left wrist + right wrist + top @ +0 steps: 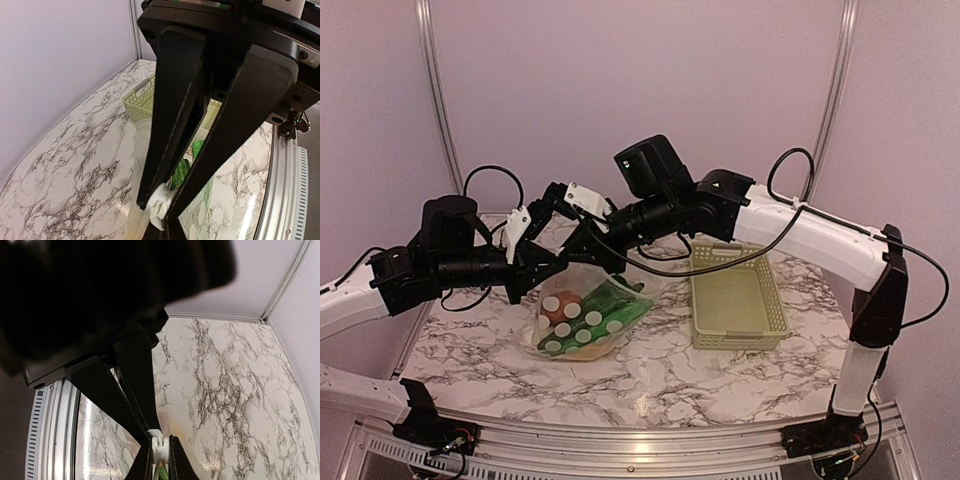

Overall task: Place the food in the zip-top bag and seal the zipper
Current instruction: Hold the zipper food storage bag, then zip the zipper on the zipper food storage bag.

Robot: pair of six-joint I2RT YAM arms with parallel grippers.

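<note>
The marble surface [720, 385] runs back from the near edge where the two arm bases are bolted. Left of its middle sits the zip-top bag [582, 300], clear and crinkled with white dots, its bottom resting on the surface and its upper edge pulled up toward the two arms that meet above it. The food is inside: a long green piece [620, 305] lies on a slant toward the right, a brown-orange round item [558, 312] sits to the left under the dots, and a patch of yellow-orange shows along the lower edge. The other pieces cannot be told apart through the plastic. The left gripper [159, 206] reaches in from the left, its fingers drawn together with the black tips clamped on the bag's upper edge; its wrist view looks down past them onto clear film and green food below. The right gripper [160, 449] comes in from the right and slightly farther back, its fingers also pressed together at the tips on the thin film, with a sliver of green showing just beneath the pads. The zipper itself is too faint to make out. To the right of the bag, near it but not touching, stands a pale green slotted basket [735, 300]. A plain lilac wall [640, 90] closes the scene behind.
</note>
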